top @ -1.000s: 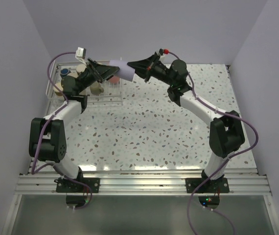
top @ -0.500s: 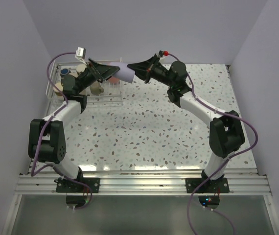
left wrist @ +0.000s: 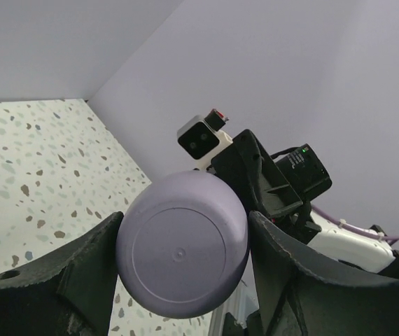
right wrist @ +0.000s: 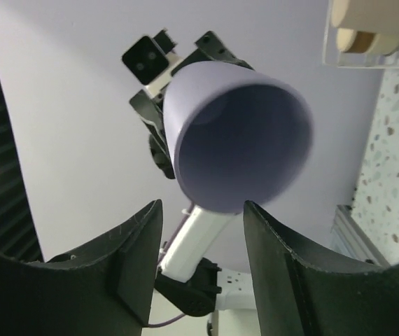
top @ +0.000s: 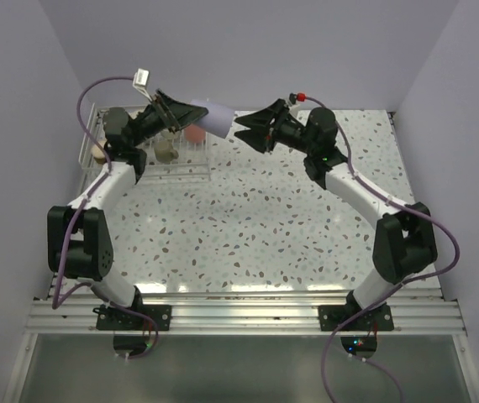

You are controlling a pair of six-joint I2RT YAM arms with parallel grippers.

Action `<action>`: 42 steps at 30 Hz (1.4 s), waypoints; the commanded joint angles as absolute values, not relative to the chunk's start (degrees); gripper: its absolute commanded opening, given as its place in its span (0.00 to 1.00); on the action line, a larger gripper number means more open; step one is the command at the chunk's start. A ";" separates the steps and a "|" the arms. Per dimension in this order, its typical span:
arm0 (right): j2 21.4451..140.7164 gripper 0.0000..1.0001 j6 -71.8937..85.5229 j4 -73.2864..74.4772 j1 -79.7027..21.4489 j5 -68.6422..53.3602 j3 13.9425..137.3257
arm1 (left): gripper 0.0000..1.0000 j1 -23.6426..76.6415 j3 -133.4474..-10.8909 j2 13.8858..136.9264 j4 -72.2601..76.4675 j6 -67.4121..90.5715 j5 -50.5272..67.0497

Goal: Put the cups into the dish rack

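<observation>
From above, the left claw [top: 197,111] is closed on a lavender cup [top: 216,121]. It holds the cup in the air on its side, and the cup sticks out past the fingertips toward the right claw [top: 244,137]. The right claw's jaws stand spread, with their tips just short of the cup and a gap between. Only this view shows most of the clear plastic dish rack [top: 143,170], which sits on the speckled table [top: 265,218] beneath and behind the left claw. Inside it, a red cup [top: 194,133] lies just under the left claw's fingers. Beige cups [top: 165,152] sit further back toward that arm's wrist. How they are tipped cannot be told from here.

The left wrist view alone shows the lavender cup's flat round base [left wrist: 182,253] facing the lens. It is pinched between the two dark fingers [left wrist: 73,276], which touch its sides. Beyond the cup is the right arm's white wrist camera [left wrist: 203,138].

The right wrist view alone looks into the cup's open mouth [right wrist: 245,140], where only bare lavender wall shows. This claw's fingers [right wrist: 133,262] stand wide at the bottom, below the cup and apart from it. Up and to the right of the claw, a corner of the rack [right wrist: 374,65] holds beige cups [right wrist: 367,38].
</observation>
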State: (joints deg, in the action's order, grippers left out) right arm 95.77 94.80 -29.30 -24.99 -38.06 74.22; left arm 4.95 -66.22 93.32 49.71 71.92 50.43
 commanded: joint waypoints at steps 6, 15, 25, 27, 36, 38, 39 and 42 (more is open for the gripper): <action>84.39 0.51 70.02 -3.55 -19.16 -41.23 73.12 | 0.00 3.34 -84.44 92.54 9.01 40.55 42.21; 78.93 0.46 54.24 16.25 -19.25 -36.74 72.25 | 0.00 4.30 -95.27 97.64 -17.39 20.22 18.91; 77.52 0.41 47.82 23.11 -19.16 -35.07 70.58 | 0.00 6.85 -96.24 101.86 -19.86 13.19 10.64; 76.99 0.41 46.76 24.25 -19.16 -34.54 70.23 | 0.00 7.29 -96.15 102.56 -19.60 12.05 10.11; 76.38 0.49 42.45 28.91 -19.25 -31.91 70.58 | 0.00 10.63 -95.19 106.08 -17.49 9.85 5.81; 76.38 0.50 41.75 29.44 -19.25 -31.47 70.75 | 0.00 11.25 -95.36 106.96 -17.23 8.97 4.22; 76.46 0.50 41.49 30.14 -19.25 -31.29 70.84 | 0.00 11.34 -95.36 107.22 -17.14 8.79 4.13; 76.46 0.51 40.43 31.11 -19.16 -30.42 71.19 | 0.00 11.51 -95.63 108.37 -16.79 8.27 2.99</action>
